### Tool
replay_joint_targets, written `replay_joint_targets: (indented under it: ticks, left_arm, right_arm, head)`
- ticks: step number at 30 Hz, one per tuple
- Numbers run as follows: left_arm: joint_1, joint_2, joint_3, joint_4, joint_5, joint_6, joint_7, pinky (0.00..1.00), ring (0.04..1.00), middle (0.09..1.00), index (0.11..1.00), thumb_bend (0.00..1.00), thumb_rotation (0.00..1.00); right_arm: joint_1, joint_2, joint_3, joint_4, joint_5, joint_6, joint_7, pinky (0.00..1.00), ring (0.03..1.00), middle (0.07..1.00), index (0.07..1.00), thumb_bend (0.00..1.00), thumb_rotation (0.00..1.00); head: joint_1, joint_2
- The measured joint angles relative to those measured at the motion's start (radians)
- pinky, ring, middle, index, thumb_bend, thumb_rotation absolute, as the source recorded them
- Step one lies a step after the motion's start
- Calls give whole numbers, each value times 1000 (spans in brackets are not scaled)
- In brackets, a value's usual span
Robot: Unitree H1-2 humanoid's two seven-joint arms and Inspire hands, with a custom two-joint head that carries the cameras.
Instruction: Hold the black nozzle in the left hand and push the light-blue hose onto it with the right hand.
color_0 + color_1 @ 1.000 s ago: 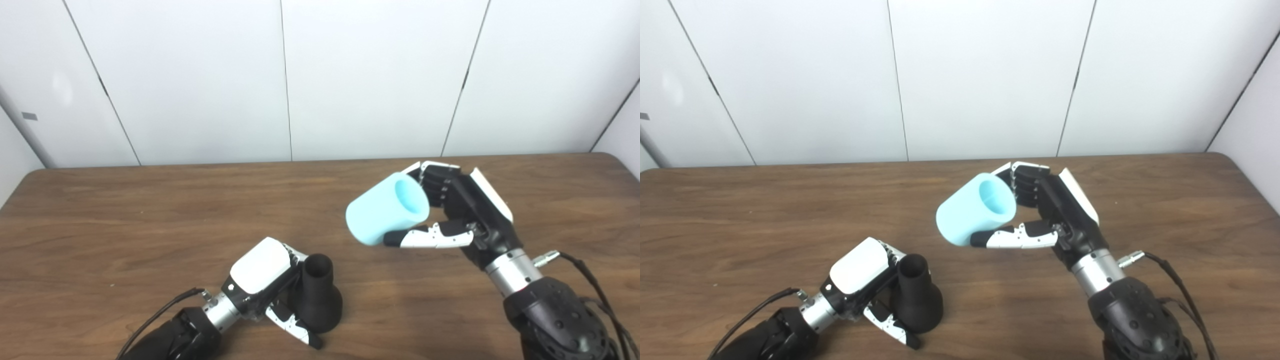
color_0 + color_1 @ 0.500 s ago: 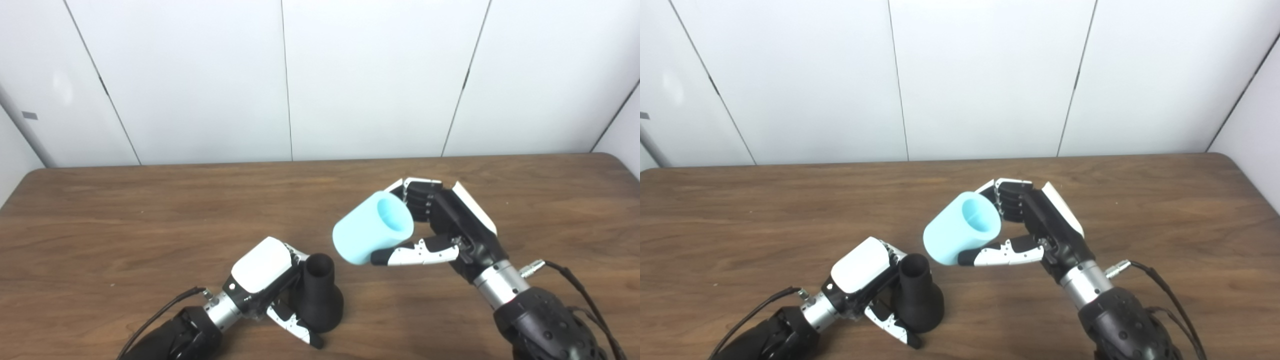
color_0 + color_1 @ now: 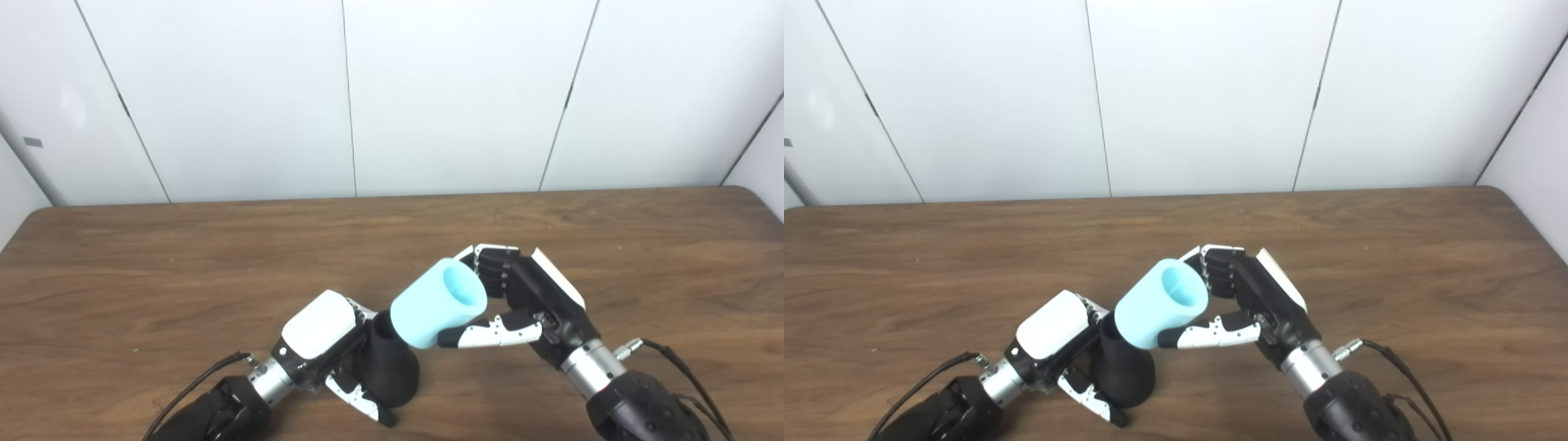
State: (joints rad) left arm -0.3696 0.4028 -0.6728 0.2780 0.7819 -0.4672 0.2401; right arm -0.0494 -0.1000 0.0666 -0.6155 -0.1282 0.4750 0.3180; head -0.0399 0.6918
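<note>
The black nozzle (image 3: 388, 372) stands upright on the wooden table (image 3: 184, 263) near the front edge, wide flared base down. My left hand (image 3: 324, 346) is shut on it, fingers and thumb wrapped round its lower body. My right hand (image 3: 520, 300) is shut on the light-blue hose (image 3: 438, 303), a short thick tube held tilted. The tube's lower left end sits over the nozzle's narrow top and hides the right part of the mouth; its open upper end faces up and right. In the right eye view the hose (image 3: 1159, 304) likewise covers part of the nozzle (image 3: 1123, 370) top.
White wall panels (image 3: 429, 92) stand behind the table's far edge. Cables trail from both wrists toward the front edge, one by the right wrist (image 3: 674, 361) and one by the left (image 3: 202, 380).
My right hand has carried the hose down and to the left, from well above and right of the nozzle until its lower end covers part of the nozzle's top. The left hand and nozzle have stayed put.
</note>
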Motion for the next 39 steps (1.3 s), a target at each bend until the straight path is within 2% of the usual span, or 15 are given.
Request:
replay_joint_targets:
  ticks: [16,28,39]
  left_arm:
    - [12,-4,18,-18,2,1,-19,336,422,475,496,521,0]
    - [17,-8,20,-25,3,2,-25,325,412,468,501,521,0]
    - [17,-11,18,-25,6,2,-25,330,419,475,495,521,0]
  right_arm:
    - [8,10,57,31,-69,0,1,394,457,494,469,501,0]
    - [8,8,88,68,-82,-4,-38,357,460,510,468,499,0]
    - [-6,-23,102,68,-101,-17,-47,368,460,507,459,499,0]
  head:
    - [15,-2]
    - [15,-12]
    - [8,-15]
